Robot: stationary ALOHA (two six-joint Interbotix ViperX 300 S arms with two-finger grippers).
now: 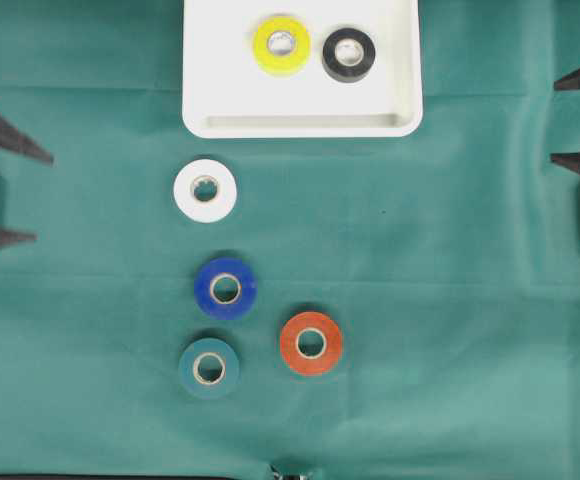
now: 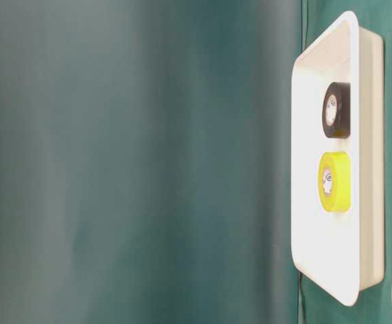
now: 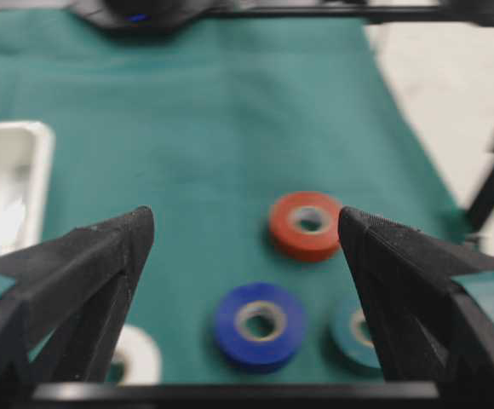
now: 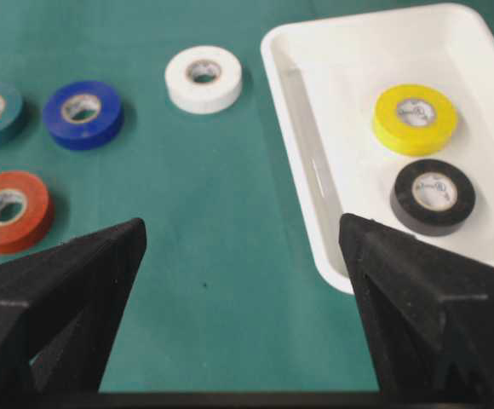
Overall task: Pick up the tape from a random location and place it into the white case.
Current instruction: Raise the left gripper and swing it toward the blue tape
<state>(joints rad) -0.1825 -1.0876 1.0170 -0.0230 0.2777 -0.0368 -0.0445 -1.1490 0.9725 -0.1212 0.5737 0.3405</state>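
Note:
The white case [image 1: 300, 125] lies at the top middle of the green cloth, with a yellow tape [image 1: 281, 45] and a black tape [image 1: 349, 55] flat inside it. Below it on the cloth lie a white tape [image 1: 205, 189], a blue tape [image 1: 226, 288], an orange-red tape [image 1: 311, 343] and a teal tape [image 1: 209, 367]. My left gripper [image 1: 42, 197] stands open at the left edge, well clear of the rolls, holding nothing. At the right edge my right gripper [image 1: 554, 122] is open and empty too, beside the case [image 4: 298, 170].
The green cloth [image 1: 470, 300] covers the whole table. In the left wrist view the table's right edge and bare floor [image 3: 451, 102] show beyond the orange-red tape [image 3: 307, 226]. The table-level view shows the case [image 2: 368, 162] flat on the cloth, the picture being turned sideways.

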